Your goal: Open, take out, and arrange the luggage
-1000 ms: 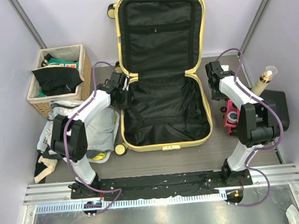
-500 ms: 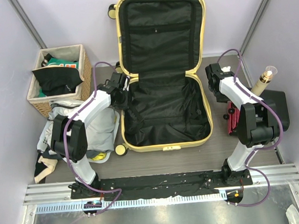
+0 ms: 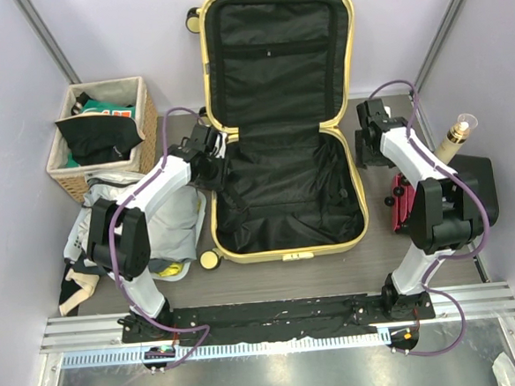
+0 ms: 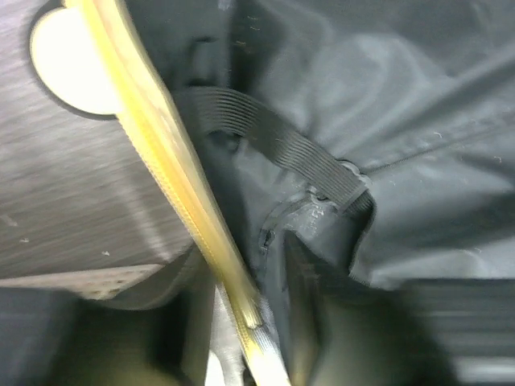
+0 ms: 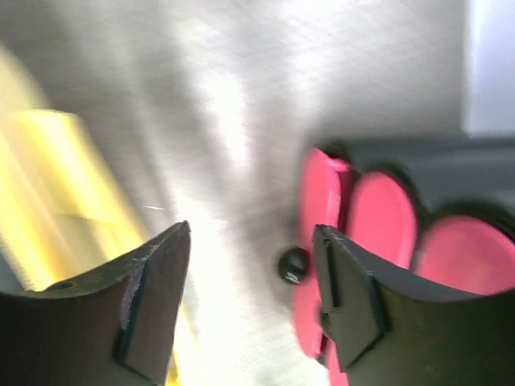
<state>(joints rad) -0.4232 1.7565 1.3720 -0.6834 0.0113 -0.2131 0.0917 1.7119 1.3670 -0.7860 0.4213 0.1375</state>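
open case, two grippers at its rims: a snag or a shove looks the likeliest slip

the left gripper [image 3: 211, 154] sits right at the left rim of the luggage [image 3: 284, 187], near the hinge. its wrist view is blurred. the yellow rim runs up between the dark fingers, but i cannot tell whether they pinch it or stand off it. just beyond them a ribbed elastic strap [image 4: 273, 149] lies on loose black lining. if the jaws bite there, i'd expect them to catch cloth or strap rather than shell, and a pull could bunch the lining or swing the whole case on its caster wheel [image 3: 209, 260].

the right gripper [image 5: 251, 241] is spread wide with nothing between its fingers. the yellow rim is off past one finger and a pink-red thing [image 5: 378, 217] lies just past the other. a careless sweep could knock that.

the luggage lies between the two grippers, pale yellow and round-cornered. its base rests on the table and its lid looks propped toward the back wall. both halves show only black lining, nothing packed.
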